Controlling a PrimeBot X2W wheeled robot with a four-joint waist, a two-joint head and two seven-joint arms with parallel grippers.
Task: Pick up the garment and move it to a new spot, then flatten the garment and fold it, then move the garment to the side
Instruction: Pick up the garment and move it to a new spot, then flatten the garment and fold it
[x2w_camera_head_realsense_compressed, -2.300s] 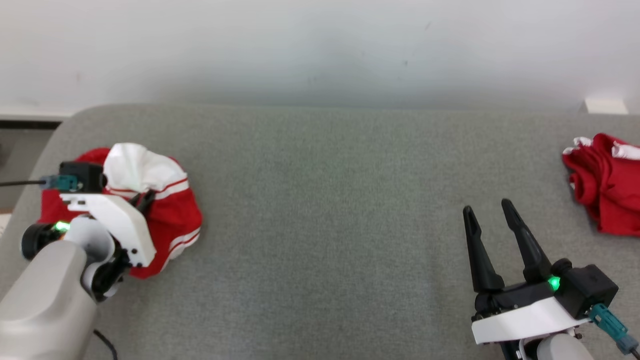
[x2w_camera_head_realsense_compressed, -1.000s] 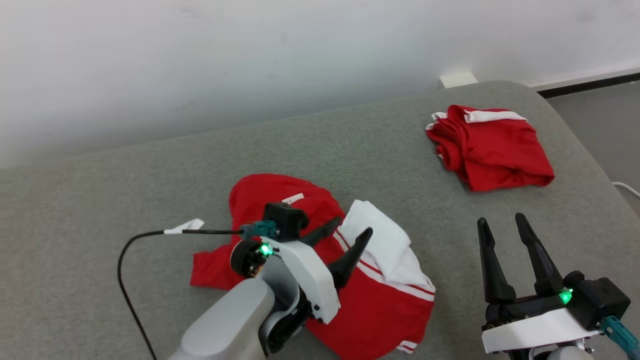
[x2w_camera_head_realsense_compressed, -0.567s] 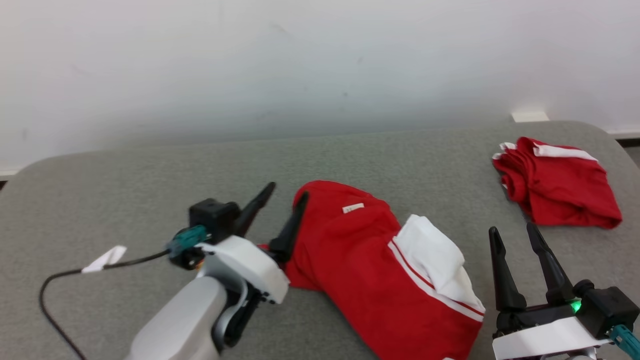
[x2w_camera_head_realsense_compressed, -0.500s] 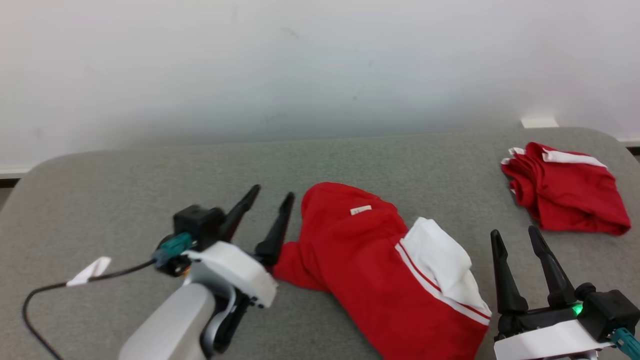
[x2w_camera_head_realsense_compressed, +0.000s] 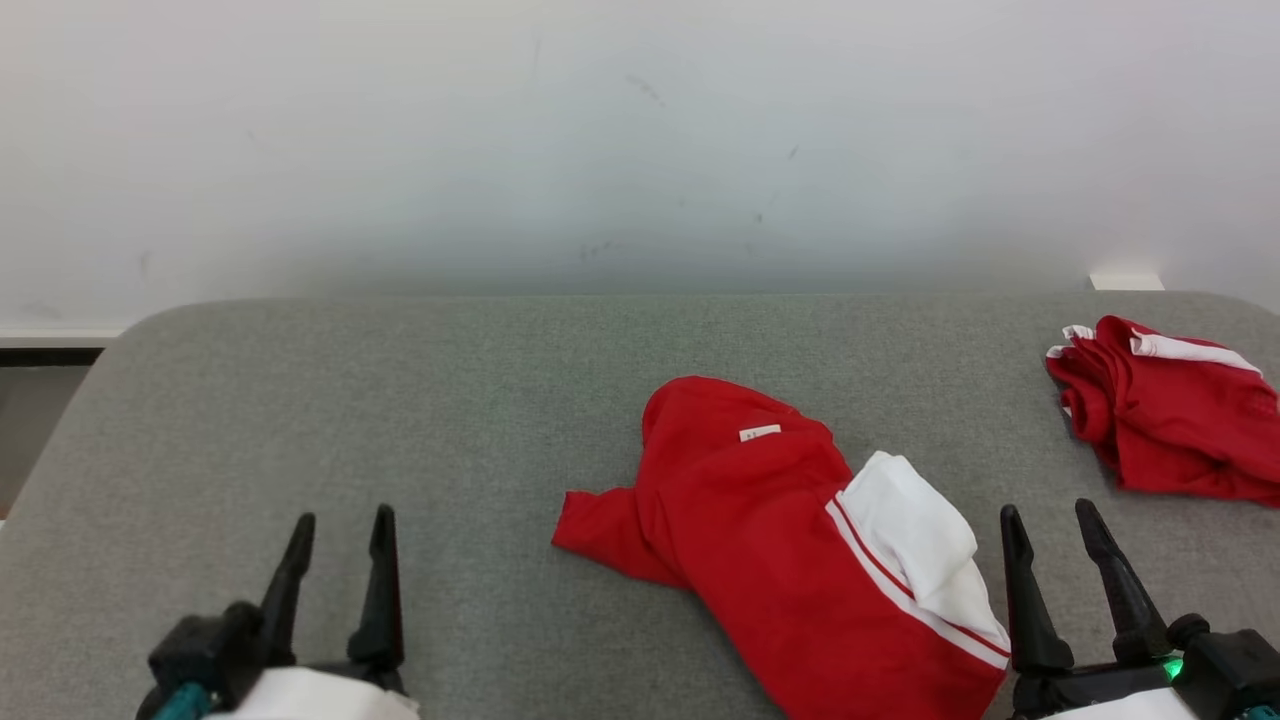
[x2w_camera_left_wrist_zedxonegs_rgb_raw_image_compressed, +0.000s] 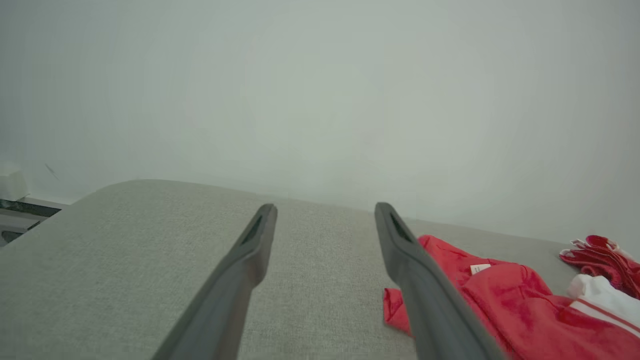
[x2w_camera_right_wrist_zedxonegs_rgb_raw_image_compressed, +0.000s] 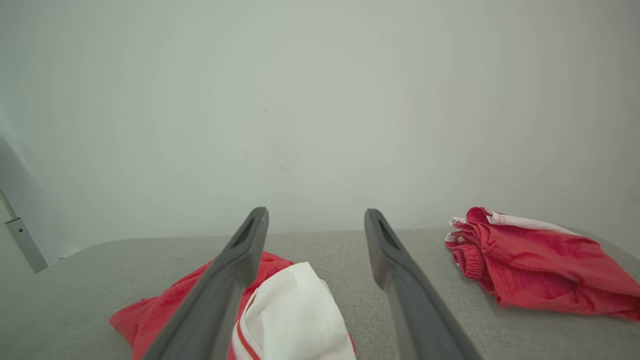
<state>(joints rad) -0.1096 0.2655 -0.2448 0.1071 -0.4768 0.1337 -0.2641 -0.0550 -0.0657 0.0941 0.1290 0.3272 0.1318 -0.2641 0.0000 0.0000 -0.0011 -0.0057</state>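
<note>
The red and white garment (x2w_camera_head_realsense_compressed: 780, 560) lies crumpled on the grey cushion (x2w_camera_head_realsense_compressed: 400, 400), a bit right of centre, with the white part flopped over the red. Flattening looks like the next job, and I'd grab two far-apart edges and tug outward, not pinch the lump in the middle. The right claw (x2w_camera_head_realsense_compressed: 1048, 509) is just beside the white end and the left claw (x2w_camera_head_realsense_compressed: 344, 516) is well off to the other side. Both are spread wide and holding nothing.

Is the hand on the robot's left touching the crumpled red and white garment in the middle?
Apart. In the head view a wide strip of bare grey cushion lies between the left hand and the nearest edge of the garment.
</note>
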